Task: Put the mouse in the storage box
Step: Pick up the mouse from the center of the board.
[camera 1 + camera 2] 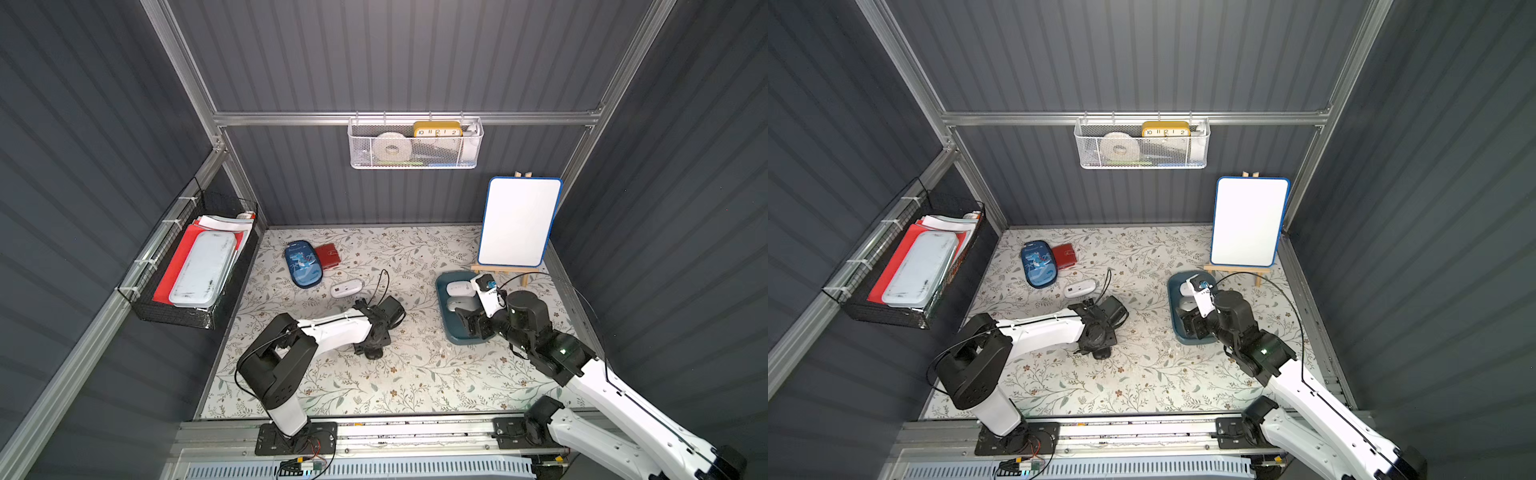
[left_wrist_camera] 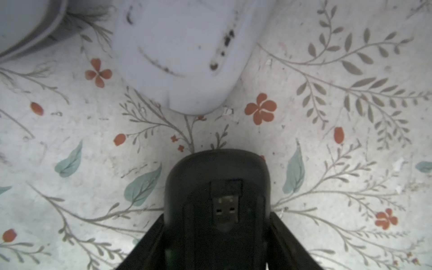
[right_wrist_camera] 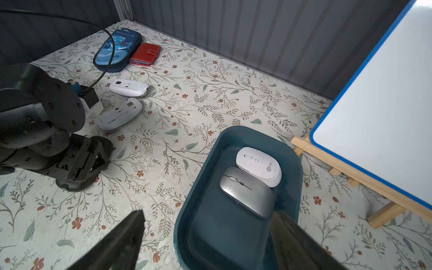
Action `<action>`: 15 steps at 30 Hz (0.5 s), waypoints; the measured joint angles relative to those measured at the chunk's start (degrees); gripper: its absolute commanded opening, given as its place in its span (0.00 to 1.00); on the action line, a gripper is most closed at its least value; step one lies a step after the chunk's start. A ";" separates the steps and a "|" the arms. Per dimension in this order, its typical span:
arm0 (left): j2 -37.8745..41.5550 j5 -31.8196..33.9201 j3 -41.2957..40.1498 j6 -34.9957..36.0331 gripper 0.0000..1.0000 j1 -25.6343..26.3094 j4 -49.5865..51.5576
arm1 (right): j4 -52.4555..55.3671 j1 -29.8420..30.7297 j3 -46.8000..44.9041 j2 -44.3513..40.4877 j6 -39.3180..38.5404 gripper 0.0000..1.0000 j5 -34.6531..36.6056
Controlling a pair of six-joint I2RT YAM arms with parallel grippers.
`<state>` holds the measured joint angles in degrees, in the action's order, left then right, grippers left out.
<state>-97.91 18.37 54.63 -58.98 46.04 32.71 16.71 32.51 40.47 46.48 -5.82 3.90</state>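
Gripping an upturned black mouse on the floral table, left jaws stood narrow, right jaws hung wide above the shallow teal plastic storage box, well to its right.

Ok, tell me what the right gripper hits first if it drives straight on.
Probably the bare floor of the dark teal rounded plastic storage box, which the right gripper points into, short of the silver mouse; depth is unclear.

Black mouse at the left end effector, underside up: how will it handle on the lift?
Likely rigid: the black mouse looks like a hard shell, so it shouldn't flex in the left end effector. Its smooth, tapering sides may slip. Lying underside up, presumably on a domed top, it could rock if nudged.
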 measured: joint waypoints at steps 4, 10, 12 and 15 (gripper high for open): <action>0.37 0.13 -0.04 -0.55 0.52 0.11 0.02 | 0.00 0.17 0.00 0.00 0.17 0.88 0.24; 6.75 -5.51 -2.75 0.48 0.50 0.79 -0.24 | -0.22 0.28 0.00 -0.79 2.19 0.89 0.81; 12.28 -7.54 -3.08 2.49 0.48 0.98 -1.05 | -0.72 0.28 0.00 -1.90 3.56 0.89 0.79; 21.97 -8.39 -2.38 6.36 0.46 0.98 -4.42 | -1.29 0.28 0.00 -3.54 6.82 0.85 0.76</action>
<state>-75.94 9.98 52.25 -52.62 47.03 28.29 15.42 32.80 40.47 42.94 0.99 4.67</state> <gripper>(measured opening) 0.607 0.875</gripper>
